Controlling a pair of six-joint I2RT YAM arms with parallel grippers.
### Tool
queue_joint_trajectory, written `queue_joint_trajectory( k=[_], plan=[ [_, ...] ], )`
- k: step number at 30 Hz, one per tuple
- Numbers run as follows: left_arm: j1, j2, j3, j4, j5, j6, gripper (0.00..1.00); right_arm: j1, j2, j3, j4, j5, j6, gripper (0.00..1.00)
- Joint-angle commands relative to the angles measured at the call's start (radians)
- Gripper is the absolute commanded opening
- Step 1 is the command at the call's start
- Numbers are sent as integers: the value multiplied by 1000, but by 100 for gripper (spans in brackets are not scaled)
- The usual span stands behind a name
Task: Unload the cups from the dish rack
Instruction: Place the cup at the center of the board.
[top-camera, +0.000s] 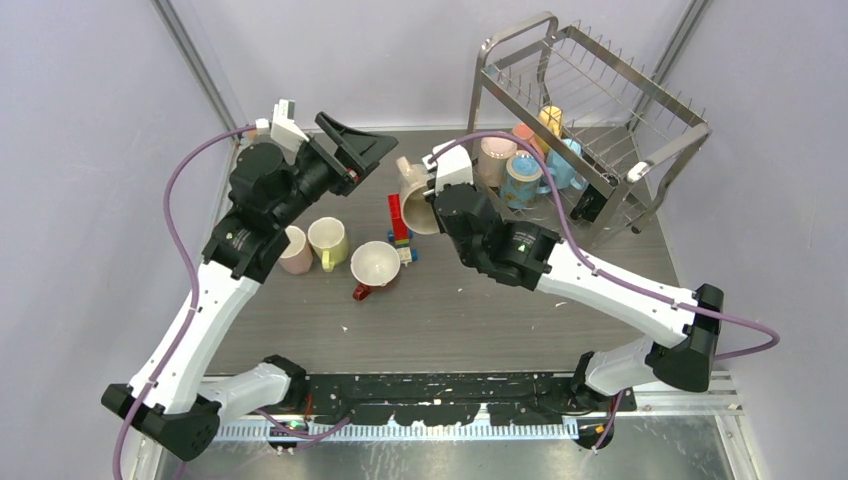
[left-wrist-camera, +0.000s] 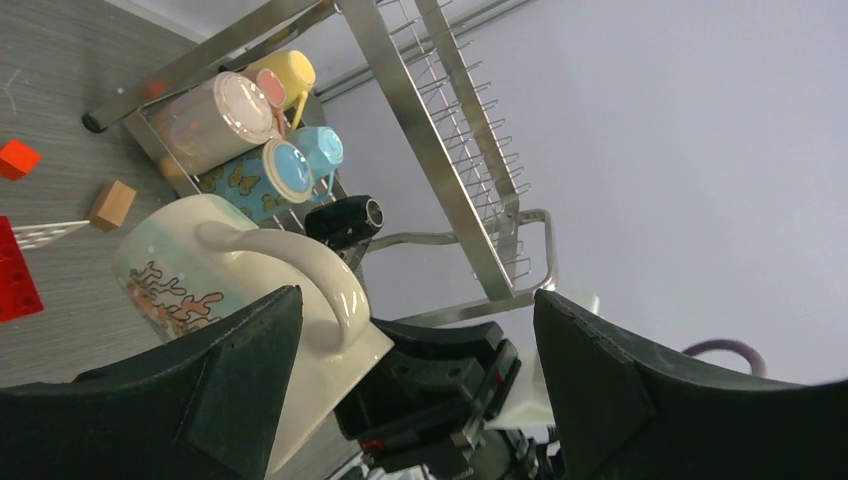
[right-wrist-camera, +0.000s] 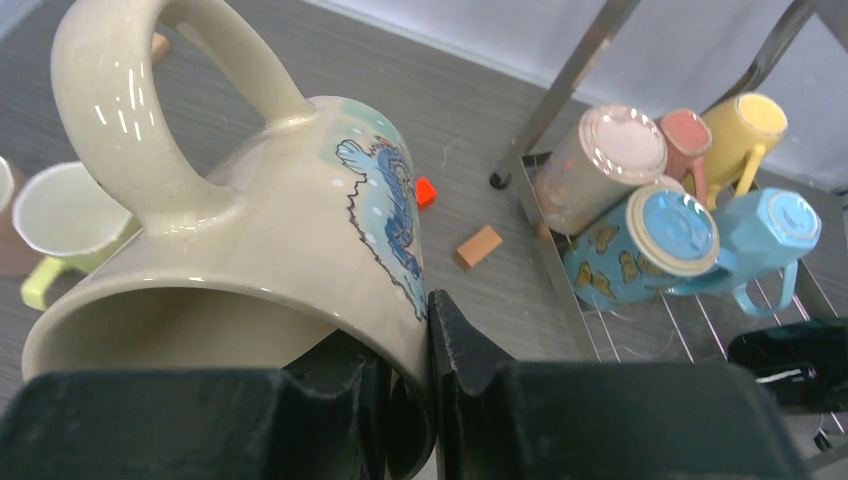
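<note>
While the dish rack (top-camera: 590, 130), at two o'clock on the tabletop (top-camera: 480, 320), is holding several cups (top-camera: 525, 175), the right jaws are pinching a cream mug (top-camera: 412, 192) by its rim near twelve o'clock. The left jaws are standing open beside it. Next, probably: setting it by the unloaded mugs (top-camera: 328, 240) at nine o'clock.

Nine mugs (top-camera: 327, 240) show: five in the single wire dish rack (top-camera: 600, 95), three on the table (top-camera: 480, 310), one cream mug (right-wrist-camera: 250, 250) aloft; also two robot arms (top-camera: 210, 300) and at least three toy blocks (left-wrist-camera: 110, 203).
</note>
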Motion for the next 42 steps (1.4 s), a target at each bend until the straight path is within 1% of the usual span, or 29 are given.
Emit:
queue_joint_trajectory(
  k=[1,5,7,12,16,23,30,42],
  plan=[
    [-1,-52,34,-33,17,99,87,-42,-81,85,-42,-29,130,1],
    [-1,-82,34,-86,32,156,90,-95,-63,134,-189,-123,218,1],
    [-1,-101,32,-115,30,188,94,-114,-54,154,-263,-168,257,1],
    [-1,-148,21,-189,19,265,97,-129,-13,200,-438,-240,334,1],
    [-1,-196,-9,-233,1,320,98,-132,22,194,-528,-342,385,1],
    [-1,-256,-41,-309,-12,391,100,-132,103,142,-583,-462,438,1],
    [-1,-309,-78,-353,-36,422,100,-132,174,127,-612,-550,467,1],
    [-1,-355,-139,-357,-39,438,100,-157,295,127,-613,-592,509,1]
  ],
)
